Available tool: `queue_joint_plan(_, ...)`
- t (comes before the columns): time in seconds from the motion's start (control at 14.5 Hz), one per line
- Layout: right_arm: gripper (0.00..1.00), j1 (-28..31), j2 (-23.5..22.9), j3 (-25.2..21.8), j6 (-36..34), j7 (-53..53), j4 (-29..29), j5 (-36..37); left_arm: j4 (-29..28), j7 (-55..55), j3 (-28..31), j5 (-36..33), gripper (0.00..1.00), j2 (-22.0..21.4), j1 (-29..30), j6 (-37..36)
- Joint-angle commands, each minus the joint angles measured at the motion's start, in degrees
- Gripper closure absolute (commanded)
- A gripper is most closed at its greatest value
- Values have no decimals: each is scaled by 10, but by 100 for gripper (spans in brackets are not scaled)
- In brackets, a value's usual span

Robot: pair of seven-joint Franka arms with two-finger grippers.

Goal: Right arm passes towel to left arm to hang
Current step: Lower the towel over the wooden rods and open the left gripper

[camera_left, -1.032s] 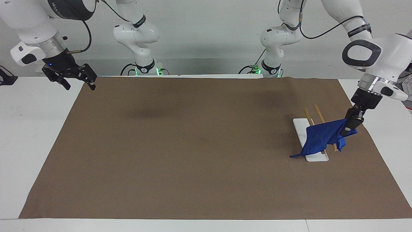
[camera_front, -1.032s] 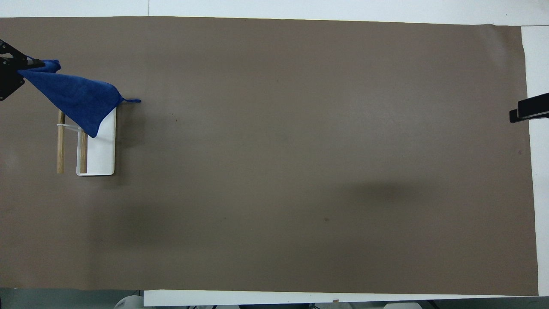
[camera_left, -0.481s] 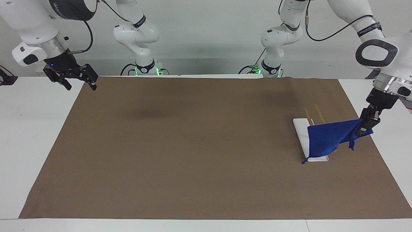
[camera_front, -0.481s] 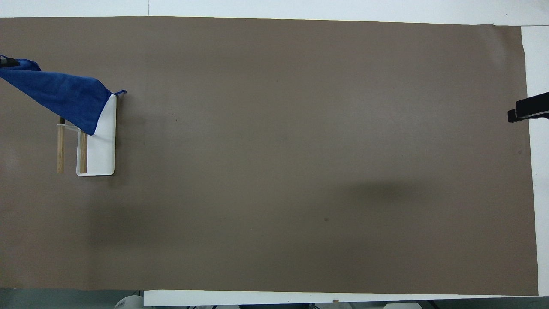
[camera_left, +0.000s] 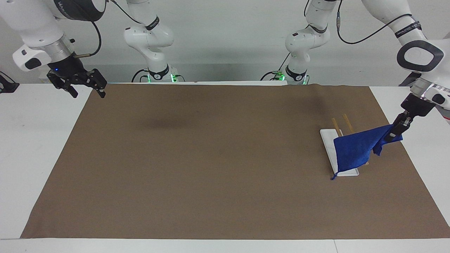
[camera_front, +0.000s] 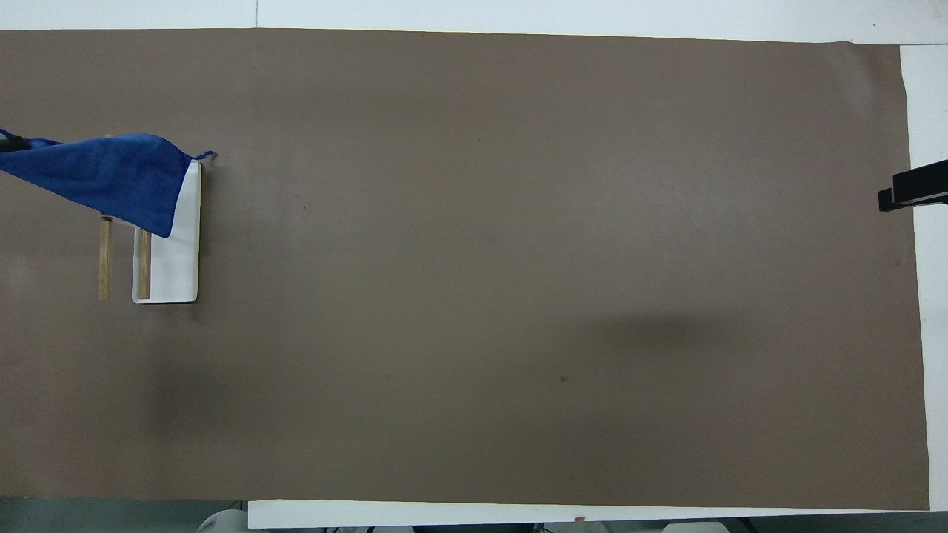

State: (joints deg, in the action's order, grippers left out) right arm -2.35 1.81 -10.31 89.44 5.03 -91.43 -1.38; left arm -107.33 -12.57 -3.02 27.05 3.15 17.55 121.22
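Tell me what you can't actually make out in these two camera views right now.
- Left gripper: cut off by the overhead view's edge; only the towel it grips shows there.
- Rack: its rails are partly covered by the towel in both views.
- Right gripper, waiting: overhead shows only a black tip at the frame edge.
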Motion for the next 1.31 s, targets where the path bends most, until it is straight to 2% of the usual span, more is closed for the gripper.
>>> queue_joint_plan(0.0, 1, -3, 5, -5, -11, 9, 2, 6, -53, 61, -1, -7, 98, -38, 18, -12)
queue_joint_plan(0.41, 1, -1, 3, -6, -11, 9, 2, 6, -59, 69, -1, -31, 96, -39, 17, 5)
queue_joint_plan(0.48, 1, -1, 1, -7, -12, 9, 2, 6, -59, 69, -1, -31, 78, -39, 19, 2)
queue_joint_plan(0.55, 1, 1, 1, -7, -13, 9, 2, 6, -60, 68, 0, -33, 27, -39, 19, -1)
queue_joint_plan(0.62, 1, 1, 0, -6, -15, 9, 4, 6, -59, 68, 0, -48, 1, -40, 19, -5)
queue_joint_plan(0.76, 1, 0, 0, -6, -15, 9, 4, 6, -50, 69, -1, -108, 0, -39, 15, -6)
queue_joint_plan(0.96, 1, 0, -1, -6, -16, 9, 4, 6, -32, 68, -1, -132, 0, -39, 9, -13)
queue_joint_plan(1.17, 1, 0, -1, -6, -16, 9, 4, 6, 15, 69, -8, -192, 0, -39, 4, -64)
queue_joint_plan(1.24, 1, 0, -1, -6, -16, 8, 4, 6, 36, 68, -11, -211, 0, -36, -18, -85)
